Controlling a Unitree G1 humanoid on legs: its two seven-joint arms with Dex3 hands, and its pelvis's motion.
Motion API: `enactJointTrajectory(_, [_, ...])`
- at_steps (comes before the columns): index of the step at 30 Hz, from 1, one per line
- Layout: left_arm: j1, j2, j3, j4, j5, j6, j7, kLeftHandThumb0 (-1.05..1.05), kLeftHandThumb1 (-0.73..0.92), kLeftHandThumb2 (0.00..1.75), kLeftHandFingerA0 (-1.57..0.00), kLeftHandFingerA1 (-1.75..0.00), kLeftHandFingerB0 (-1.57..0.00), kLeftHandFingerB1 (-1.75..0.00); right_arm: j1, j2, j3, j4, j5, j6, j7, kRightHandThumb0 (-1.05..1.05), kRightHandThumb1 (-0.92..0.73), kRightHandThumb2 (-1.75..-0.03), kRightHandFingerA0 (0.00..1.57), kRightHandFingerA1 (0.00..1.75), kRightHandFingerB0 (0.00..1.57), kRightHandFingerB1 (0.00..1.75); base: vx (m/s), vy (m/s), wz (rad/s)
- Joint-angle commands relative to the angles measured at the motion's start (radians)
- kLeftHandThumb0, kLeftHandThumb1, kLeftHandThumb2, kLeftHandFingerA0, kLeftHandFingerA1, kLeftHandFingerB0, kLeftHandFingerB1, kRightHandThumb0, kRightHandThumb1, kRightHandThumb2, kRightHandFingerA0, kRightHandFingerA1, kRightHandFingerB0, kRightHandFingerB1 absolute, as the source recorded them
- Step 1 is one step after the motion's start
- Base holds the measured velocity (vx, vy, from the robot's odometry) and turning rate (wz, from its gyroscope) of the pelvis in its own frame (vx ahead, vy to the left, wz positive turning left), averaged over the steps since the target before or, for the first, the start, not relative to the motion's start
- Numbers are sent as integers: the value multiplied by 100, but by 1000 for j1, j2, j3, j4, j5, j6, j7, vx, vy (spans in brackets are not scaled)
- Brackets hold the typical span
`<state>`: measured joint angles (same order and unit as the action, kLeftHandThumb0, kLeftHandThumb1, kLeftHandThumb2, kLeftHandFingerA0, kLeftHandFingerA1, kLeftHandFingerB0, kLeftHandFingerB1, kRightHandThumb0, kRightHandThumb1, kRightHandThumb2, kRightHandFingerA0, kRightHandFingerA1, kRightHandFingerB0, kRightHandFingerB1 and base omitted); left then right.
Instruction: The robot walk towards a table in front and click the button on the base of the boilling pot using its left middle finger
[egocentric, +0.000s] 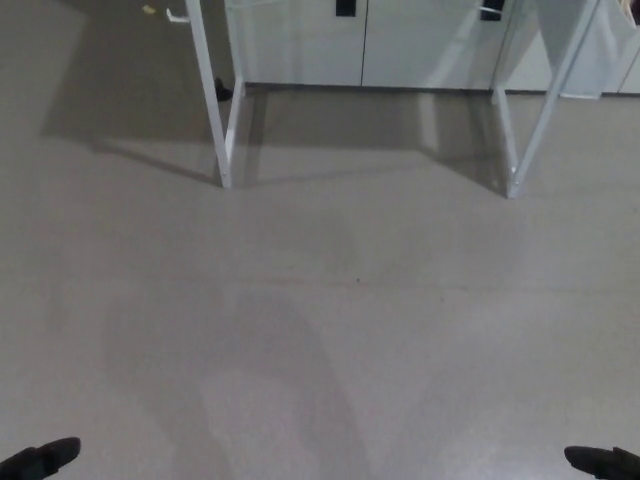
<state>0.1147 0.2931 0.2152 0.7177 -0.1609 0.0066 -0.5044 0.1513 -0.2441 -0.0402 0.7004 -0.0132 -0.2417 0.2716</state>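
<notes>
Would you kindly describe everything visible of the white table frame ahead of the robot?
Only the legs of the white table frame show; the top is out of view. They look like thin painted metal. The left pair and the right pair each stand on the grey floor, casting shadows leftward. Pale cabinets stand behind.
</notes>
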Motion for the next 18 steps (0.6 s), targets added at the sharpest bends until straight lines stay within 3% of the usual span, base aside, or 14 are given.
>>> enactJointTrajectory(1, [9, 17, -12, -1, 20, -39, 16, -29, 54, 62, -27, -44, -22, -36, 6, -21, 2, 4, -12, -10, -1, -39, -60, -58, 64, 45, 34, 35, 25, -215, 4])
enactJointTrajectory(9, [16, 22, -24, -5, 20, -47, 25, -30, 53, 62, -28, -45, -24, -36, 7, -20, 11, 6, -16, 0, -8, -39, -60, -58, 63, 45, 34, 34, 148, -218, 1])
enactJointTrajectory(18, [5, 19, -23, 9, 15, -43, 35, -27, 53, 61, -29, -45, -25, -36, 9, -24, 22, -6, -26, 4, -9, -38, -61, -58, 62, 45, 32, 35, 170, 63, 3])
